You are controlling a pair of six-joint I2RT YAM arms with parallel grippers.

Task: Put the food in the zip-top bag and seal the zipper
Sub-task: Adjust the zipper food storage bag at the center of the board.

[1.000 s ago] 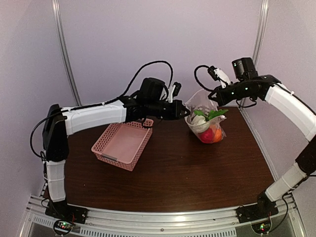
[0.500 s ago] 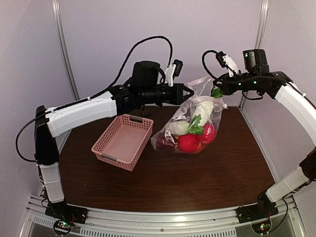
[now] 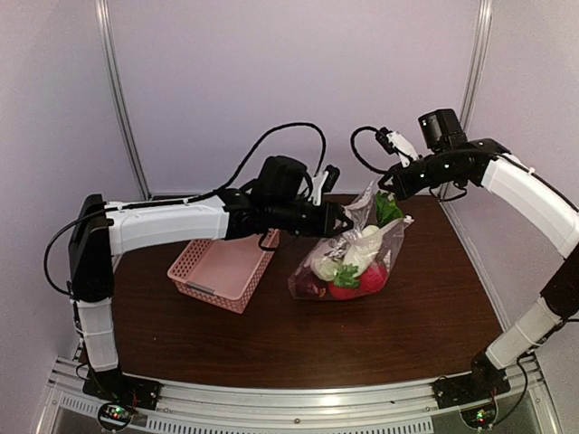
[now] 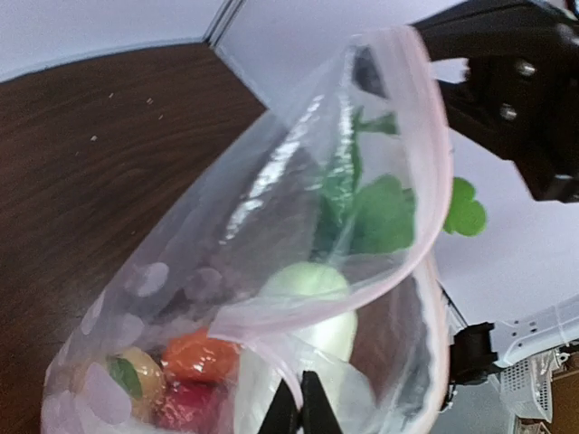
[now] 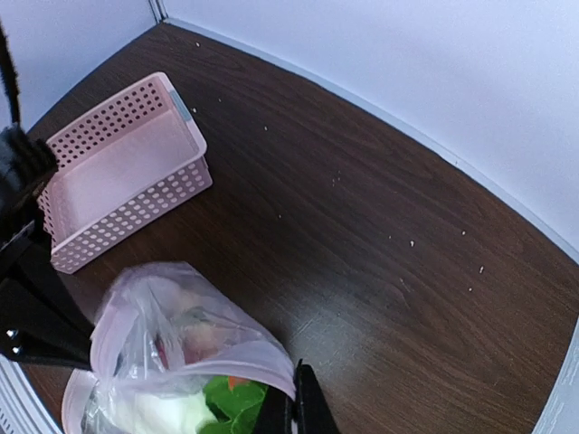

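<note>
The clear zip-top bag (image 3: 348,258) hangs tilted between both grippers, its bottom low over the table. The food shows through it: a white radish (image 4: 312,289) with green leaves (image 4: 384,212), an orange piece (image 4: 199,353), a red piece (image 3: 371,276) and a dark purple one (image 3: 310,287). My left gripper (image 3: 348,220) (image 4: 301,404) is shut on the near mouth edge. My right gripper (image 3: 384,185) (image 5: 294,402) is shut on the opposite mouth edge. The zipper (image 4: 439,154) runs along the mouth as a pinkish strip, and the mouth gapes apart.
The pink lattice basket (image 3: 222,267) (image 5: 118,172) sits with nothing in it, left of the bag and under my left arm. Dark wood table (image 3: 398,334) stretches in front. Walls and metal posts (image 3: 470,81) close the back and sides.
Both grippers have come down with the bag since half a second ago, and the bag has sunk toward the table. One second ago it stood further right, bunched upright.
</note>
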